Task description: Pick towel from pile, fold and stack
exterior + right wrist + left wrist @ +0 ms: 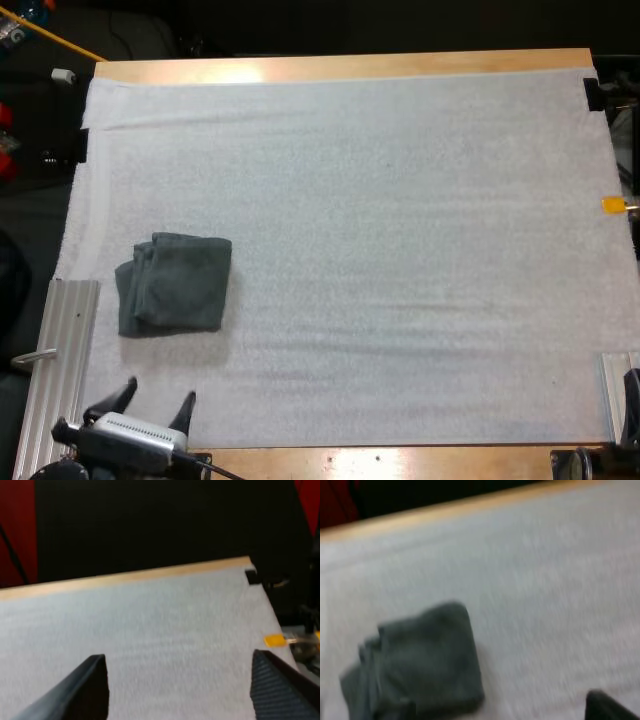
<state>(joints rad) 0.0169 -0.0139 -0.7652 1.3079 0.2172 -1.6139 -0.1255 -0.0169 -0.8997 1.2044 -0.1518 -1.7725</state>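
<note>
A dark grey-green towel (175, 283), folded into a rough square with bunched layers on its left side, lies on the left part of the white mat (400, 250). My left gripper (160, 390) hovers at the mat's near edge, just in front of the towel, open and holding nothing. The left wrist view looks at the same towel (417, 660) a short way ahead, with one black fingertip (607, 706) at the picture's edge. My right gripper (177, 657) is open over bare mat, its two fingers wide apart with nothing between them.
A ribbed metal rail (60, 370) runs along the mat's near left side and another rail (615, 385) stands at the near right. The wooden table edge (350, 67) borders the far side. A black clamp (592, 93) holds the far right corner.
</note>
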